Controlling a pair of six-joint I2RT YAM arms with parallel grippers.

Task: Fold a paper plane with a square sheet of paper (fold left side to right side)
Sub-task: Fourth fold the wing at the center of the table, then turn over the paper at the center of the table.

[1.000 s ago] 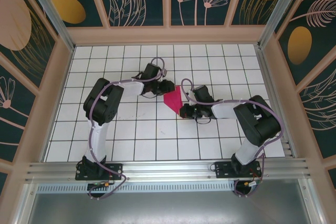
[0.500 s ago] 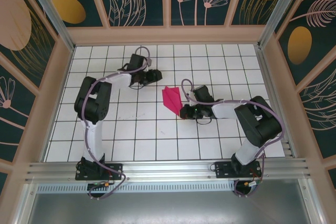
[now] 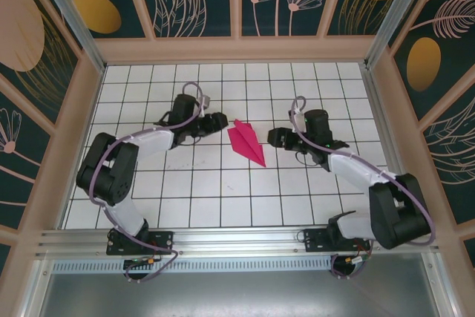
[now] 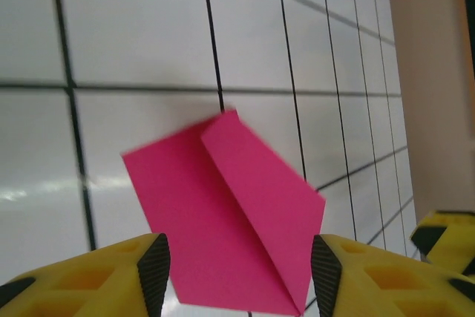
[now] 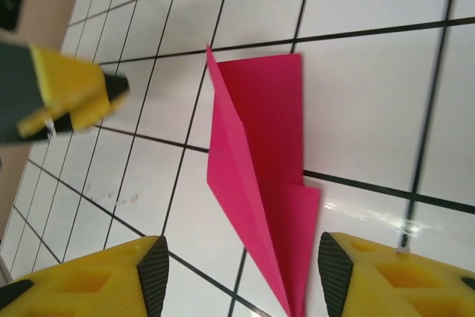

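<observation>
One magenta-pink paper plane [image 3: 247, 142], a narrow creased dart, lies flat on the white gridded surface [image 3: 223, 191] between the two arms, touching neither. The left gripper [image 3: 223, 120] sits just beside its far end, yellow fingers spread and empty. The right gripper [image 3: 272, 137] sits near its other side, likewise spread and empty.

Bright, even light on the white counter [image 3: 215, 187], shadows soft and short. Left wrist view runs blurry, the magenta paper plane [image 4: 223, 217] soft-edged. Glossy glare streaks the tiles in both wrist views. Yellow fingers [image 5: 89, 280] of the right end effector [image 5: 241, 272] sit out of focus.
</observation>
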